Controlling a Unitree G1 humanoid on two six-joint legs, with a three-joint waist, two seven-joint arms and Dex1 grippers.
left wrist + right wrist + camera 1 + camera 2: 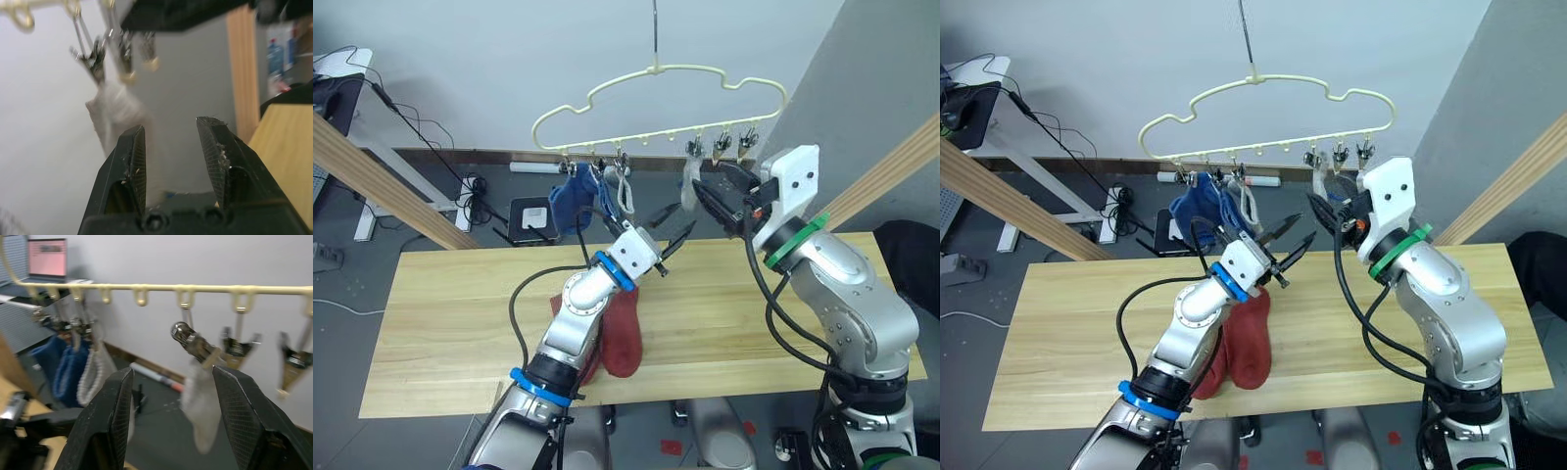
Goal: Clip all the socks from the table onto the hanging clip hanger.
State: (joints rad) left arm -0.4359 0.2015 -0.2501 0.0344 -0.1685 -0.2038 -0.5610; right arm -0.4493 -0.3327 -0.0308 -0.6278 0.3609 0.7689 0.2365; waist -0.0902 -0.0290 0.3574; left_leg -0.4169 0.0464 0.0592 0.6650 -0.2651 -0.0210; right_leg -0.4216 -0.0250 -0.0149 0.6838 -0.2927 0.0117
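Grey floor and a pale wall sit behind my long light wooden plank table (440, 323), where two rust-red knit socks (625, 338) lie partly hidden under my left forearm. Above it hangs the thin cream-yellow wavy clip hanger (656, 98), with two blue socks (570, 201) and a light grey sock (1250, 204) clipped at its left end and another light grey sock (201, 404), blurred, on a clip further right. My left gripper (672, 239) is raised below the hanger with its fingers apart and empty, and my right gripper (717, 196) is just beside that right-hand grey sock, spread wide and holding nothing.
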